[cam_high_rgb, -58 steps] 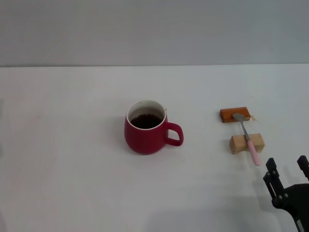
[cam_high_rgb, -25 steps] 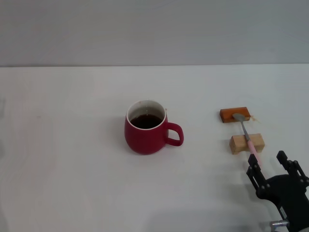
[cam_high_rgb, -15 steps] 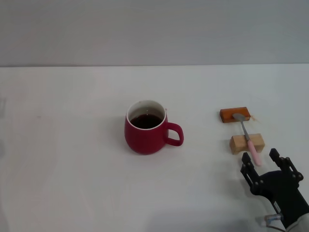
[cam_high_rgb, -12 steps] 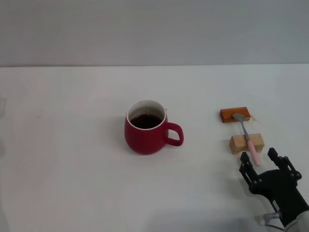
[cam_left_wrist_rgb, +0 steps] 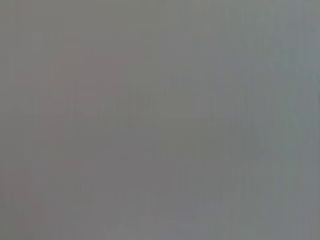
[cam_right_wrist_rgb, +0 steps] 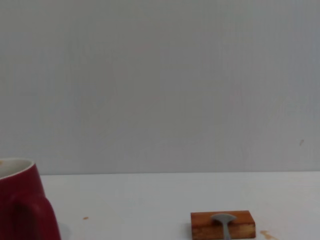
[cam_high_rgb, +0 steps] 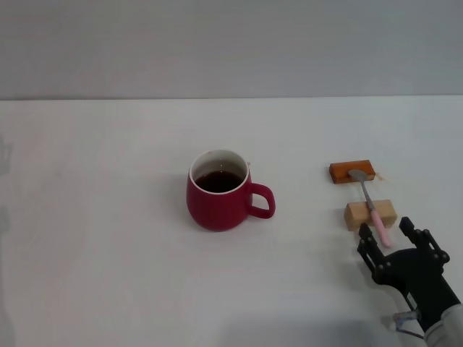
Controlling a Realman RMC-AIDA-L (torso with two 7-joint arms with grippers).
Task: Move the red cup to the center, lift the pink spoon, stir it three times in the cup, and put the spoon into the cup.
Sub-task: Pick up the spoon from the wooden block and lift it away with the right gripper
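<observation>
With the red cup (cam_high_rgb: 219,191) apparently centred, the spread right pincer (cam_high_rgb: 393,239) brackets the pink spoon (cam_high_rgb: 378,225)'s handle tip; closing comes next.

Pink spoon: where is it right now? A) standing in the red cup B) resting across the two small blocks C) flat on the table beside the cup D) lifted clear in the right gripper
B: the pink spoon lies bowl-end on the orange-brown block and handle over the light wooden block, with the right gripper open around its tip.

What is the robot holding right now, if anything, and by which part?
Nothing is held. The right gripper is open around the handle end of the slim pink-handled metal spoon, which lies across the light wooden block.
</observation>
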